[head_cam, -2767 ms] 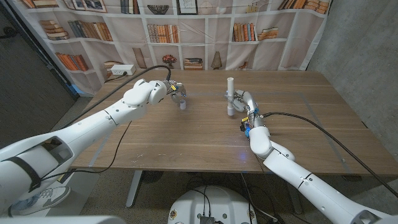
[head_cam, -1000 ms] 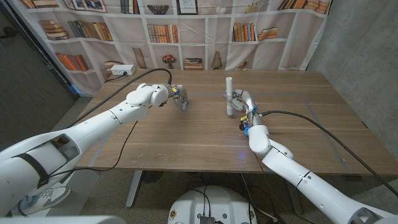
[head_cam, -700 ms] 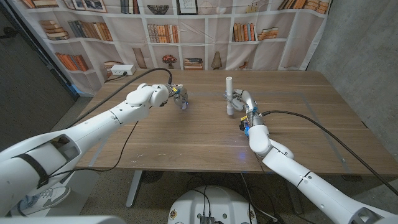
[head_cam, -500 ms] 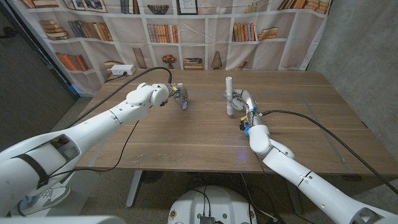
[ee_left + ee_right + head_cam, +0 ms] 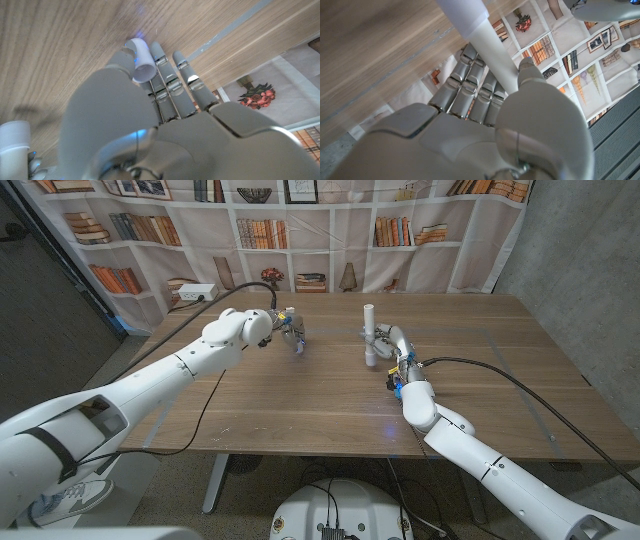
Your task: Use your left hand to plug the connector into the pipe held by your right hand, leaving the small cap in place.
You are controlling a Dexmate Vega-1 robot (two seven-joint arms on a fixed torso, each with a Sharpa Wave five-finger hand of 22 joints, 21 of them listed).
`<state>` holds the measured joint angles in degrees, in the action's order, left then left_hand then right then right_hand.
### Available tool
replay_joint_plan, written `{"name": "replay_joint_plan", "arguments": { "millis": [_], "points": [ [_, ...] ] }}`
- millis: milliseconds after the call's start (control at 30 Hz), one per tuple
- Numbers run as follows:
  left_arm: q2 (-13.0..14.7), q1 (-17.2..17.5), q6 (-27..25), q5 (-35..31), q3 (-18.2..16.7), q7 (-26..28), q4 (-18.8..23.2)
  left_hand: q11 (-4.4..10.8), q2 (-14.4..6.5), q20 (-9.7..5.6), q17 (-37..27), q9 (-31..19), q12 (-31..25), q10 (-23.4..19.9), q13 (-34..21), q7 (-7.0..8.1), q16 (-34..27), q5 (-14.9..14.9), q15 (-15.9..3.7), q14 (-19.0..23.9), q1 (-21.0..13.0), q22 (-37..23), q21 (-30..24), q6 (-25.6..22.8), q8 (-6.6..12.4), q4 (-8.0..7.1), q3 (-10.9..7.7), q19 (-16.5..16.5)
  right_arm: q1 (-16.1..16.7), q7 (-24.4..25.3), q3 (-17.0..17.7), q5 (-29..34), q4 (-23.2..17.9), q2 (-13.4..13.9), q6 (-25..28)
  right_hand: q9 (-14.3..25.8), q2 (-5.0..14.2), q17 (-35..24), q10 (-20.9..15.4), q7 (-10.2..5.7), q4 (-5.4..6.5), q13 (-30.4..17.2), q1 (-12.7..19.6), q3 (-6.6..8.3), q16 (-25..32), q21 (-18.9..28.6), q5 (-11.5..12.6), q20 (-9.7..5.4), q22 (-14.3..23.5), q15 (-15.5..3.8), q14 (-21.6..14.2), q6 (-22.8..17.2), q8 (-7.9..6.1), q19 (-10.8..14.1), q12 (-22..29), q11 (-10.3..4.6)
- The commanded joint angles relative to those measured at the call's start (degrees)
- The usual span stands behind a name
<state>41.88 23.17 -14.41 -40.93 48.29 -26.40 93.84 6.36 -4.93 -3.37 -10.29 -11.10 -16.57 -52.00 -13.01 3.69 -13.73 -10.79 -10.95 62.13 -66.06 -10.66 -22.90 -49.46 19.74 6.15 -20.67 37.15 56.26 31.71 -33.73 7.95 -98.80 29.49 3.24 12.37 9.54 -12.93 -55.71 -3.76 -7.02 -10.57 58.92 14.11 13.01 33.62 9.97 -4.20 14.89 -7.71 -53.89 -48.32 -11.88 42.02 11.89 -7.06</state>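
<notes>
Risk, judged: connector (image 5: 141, 65) pinched only at the fingertips of the left hand (image 5: 283, 330); could twist or slip on meeting the pipe's mouth; a skewed approach might jam or knock the pipe (image 5: 369, 330). Left hand: closed on the white connector, well to the left of the pipe. Right hand (image 5: 392, 348): wrapped round the upright pipe, just right of it.
</notes>
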Motion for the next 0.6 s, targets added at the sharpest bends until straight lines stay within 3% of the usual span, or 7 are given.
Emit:
{"name": "replay_joint_plan", "arguments": {
  "millis": [33,433,600],
  "points": [
    [0.8,0.5,0.3,7.0,-3.9,0.9,3.1,0.51,-2.0,-4.99,-0.2,-1.0,-0.2,-6.0,-1.5,-3.50,0.2,-0.5,-0.81,1.1,0.4,-0.1,-0.4,-8.1,0.61,-0.54,-1.16,0.9,0.4,1.0,0.1,0.7,-0.5,0.0,1.1,0.3,0.48,-0.1,-0.5,-3.79,7.11,-0.2,0.0,7.72,0.3,0.3,0.3,-8.19,0.2,-5.04,-0.7,-4.3,-0.25,0.1,0.3,0.34],
    [3.0,2.2,3.0,17.8,-9.0,2.7,6.5,-0.20,-2.2,-4.84,-0.4,-2.1,0.0,-6.1,-2.5,-4.72,0.5,-0.5,-0.40,1.4,0.1,-0.3,-0.9,-8.6,1.46,-0.45,-1.35,1.6,0.3,2.9,-1.2,5.8,-2.9,0.9,6.5,0.3,0.43,-0.1,-0.7,-3.70,7.00,-0.2,0.0,7.78,0.3,0.8,0.3,-8.20,0.1,-4.97,-1.0,-4.3,-0.19,0.1,0.3,0.28],
    [4.1,6.2,5.0,23.0,-12.3,7.5,7.9,-0.30,-2.3,-4.79,-0.5,-2.4,0.1,-6.1,-2.8,-4.77,0.6,-0.5,-0.21,1.4,0.1,-0.4,-1.0,-8.5,1.64,-0.43,-1.42,1.6,0.3,4.0,-2.5,9.9,-5.0,1.5,9.6,0.3,0.46,-0.1,-0.5,-3.76,6.81,-0.2,0.2,7.90,0.3,0.9,0.4,-8.23,0.0,-5.13,-1.0,-4.3,-0.18,0.0,0.2,0.33]
  ]
}}
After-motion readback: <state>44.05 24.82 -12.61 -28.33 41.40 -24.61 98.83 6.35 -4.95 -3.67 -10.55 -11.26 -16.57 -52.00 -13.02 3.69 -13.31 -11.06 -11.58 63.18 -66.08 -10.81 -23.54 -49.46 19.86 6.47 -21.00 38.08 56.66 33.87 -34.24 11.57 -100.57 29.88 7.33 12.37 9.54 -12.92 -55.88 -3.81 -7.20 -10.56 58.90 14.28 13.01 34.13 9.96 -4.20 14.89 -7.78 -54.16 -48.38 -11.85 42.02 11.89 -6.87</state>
